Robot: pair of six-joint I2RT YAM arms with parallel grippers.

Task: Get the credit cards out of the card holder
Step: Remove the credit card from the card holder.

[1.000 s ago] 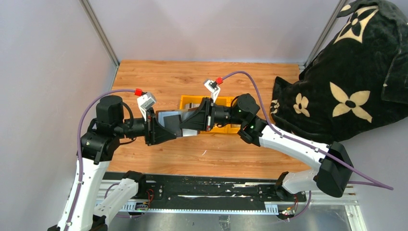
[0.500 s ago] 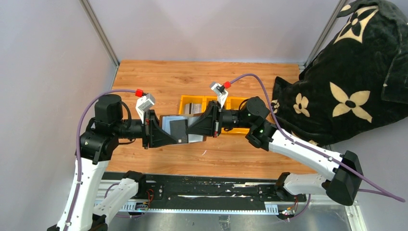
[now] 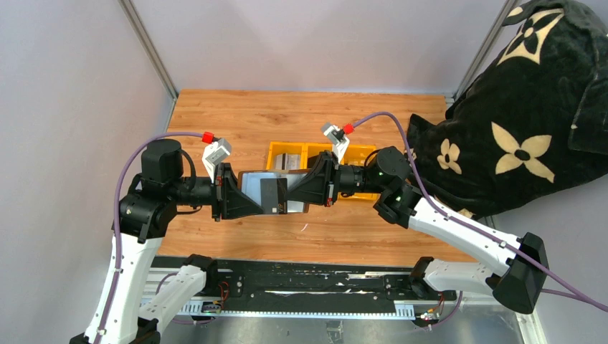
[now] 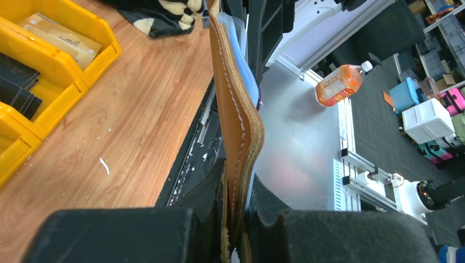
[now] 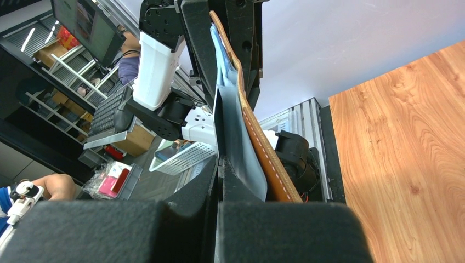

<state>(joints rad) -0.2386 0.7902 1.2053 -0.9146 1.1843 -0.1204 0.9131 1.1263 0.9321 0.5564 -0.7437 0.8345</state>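
The card holder [image 3: 251,183], brown outside and silvery-grey inside, hangs in the air between the two arms above the table. My left gripper [image 3: 257,203] is shut on its left edge. In the left wrist view the brown wallet [image 4: 234,104] stands edge-on between the shut jaws of this gripper [image 4: 237,183]. My right gripper [image 3: 290,197] is shut on a black credit card [image 3: 270,195] that sticks partly out of the wallet. In the right wrist view the right gripper [image 5: 219,167] pinches the thin dark card [image 5: 217,129], next to the wallet [image 5: 257,142].
A yellow three-compartment bin [image 3: 277,152] stands behind the grippers, with black cards [image 4: 15,82] and tan cards [image 4: 55,37] in its compartments. A black flowered blanket [image 3: 516,122] covers the table's right edge. Grey walls close the left and back.
My right gripper has drawn back to the right with the black card, so more of the card shows outside the wallet. The left gripper holds the wallet almost still.
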